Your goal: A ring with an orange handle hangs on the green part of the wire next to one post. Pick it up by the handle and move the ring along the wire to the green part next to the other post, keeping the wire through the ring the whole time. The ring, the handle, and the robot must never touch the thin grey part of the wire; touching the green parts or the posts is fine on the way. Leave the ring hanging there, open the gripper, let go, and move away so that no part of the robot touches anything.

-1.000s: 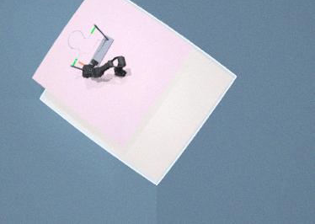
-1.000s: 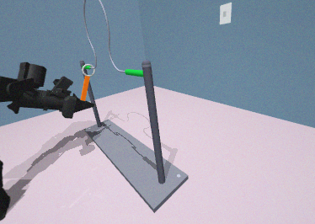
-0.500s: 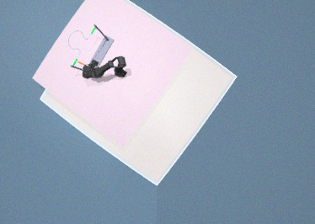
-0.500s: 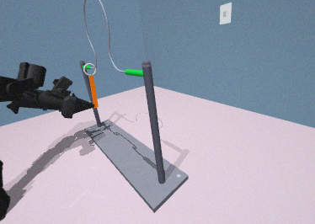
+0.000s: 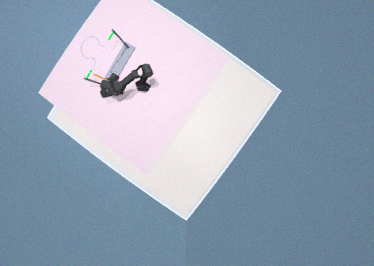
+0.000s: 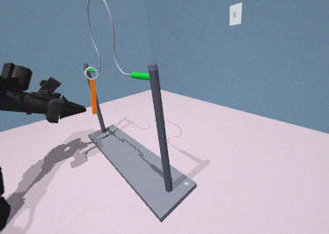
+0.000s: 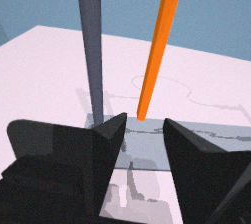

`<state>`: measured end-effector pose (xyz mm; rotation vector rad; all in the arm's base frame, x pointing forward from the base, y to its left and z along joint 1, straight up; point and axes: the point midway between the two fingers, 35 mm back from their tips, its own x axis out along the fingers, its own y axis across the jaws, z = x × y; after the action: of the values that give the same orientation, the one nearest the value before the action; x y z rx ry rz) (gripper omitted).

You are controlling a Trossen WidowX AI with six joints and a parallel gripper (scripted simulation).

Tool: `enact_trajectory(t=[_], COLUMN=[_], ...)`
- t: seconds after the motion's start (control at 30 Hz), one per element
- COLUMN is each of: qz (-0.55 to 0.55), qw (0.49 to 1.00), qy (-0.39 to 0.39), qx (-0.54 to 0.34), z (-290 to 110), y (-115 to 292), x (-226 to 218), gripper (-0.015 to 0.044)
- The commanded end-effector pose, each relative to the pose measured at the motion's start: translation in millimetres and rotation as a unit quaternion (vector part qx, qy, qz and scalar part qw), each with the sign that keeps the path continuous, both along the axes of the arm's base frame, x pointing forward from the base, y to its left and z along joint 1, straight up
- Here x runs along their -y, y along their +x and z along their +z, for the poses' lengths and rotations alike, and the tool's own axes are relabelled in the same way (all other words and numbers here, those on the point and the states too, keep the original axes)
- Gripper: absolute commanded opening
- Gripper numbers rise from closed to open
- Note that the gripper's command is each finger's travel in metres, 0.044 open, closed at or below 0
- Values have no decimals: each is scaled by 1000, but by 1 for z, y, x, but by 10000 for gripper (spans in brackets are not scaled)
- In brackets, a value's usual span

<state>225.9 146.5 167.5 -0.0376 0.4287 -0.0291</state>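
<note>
From my seat the ring (image 6: 86, 73) hangs on the green sleeve (image 6: 92, 70) beside the post nearest the gripper, with the wire through it and the orange handle (image 6: 93, 95) dropping straight down in front of that post. The gripper (image 6: 78, 108) sits level with the lower end of the handle, just short of it and not touching. In the wrist view its two fingers stand partly apart with bare space between them, so it holds nothing, and the handle's tip shows just beyond the gap. I read this as the release at the end of the run, with the traverse along the wire already made, though the same pose would also fit the grasping step. If I am right, the next move calls for backing away with the gripper open, leaving the ring hanging on the green sleeve. My count is one ring, one handle, one wire, two green sleeves, two posts, one grey base plate (image 6: 132, 164), and one arm with one gripper.
</note>
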Motion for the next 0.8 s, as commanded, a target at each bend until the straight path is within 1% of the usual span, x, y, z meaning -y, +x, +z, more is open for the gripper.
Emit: enact_trajectory(t=[0.0, 0.73, 0.77], qz=[-2, -2, 0], qw=[1000, 1000, 1000], qy=[4, 4, 2], qx=[4, 4, 2], z=[5, 5, 5], y=[-7, -7, -9], x=[2, 2, 1], gripper=[160, 160, 186])
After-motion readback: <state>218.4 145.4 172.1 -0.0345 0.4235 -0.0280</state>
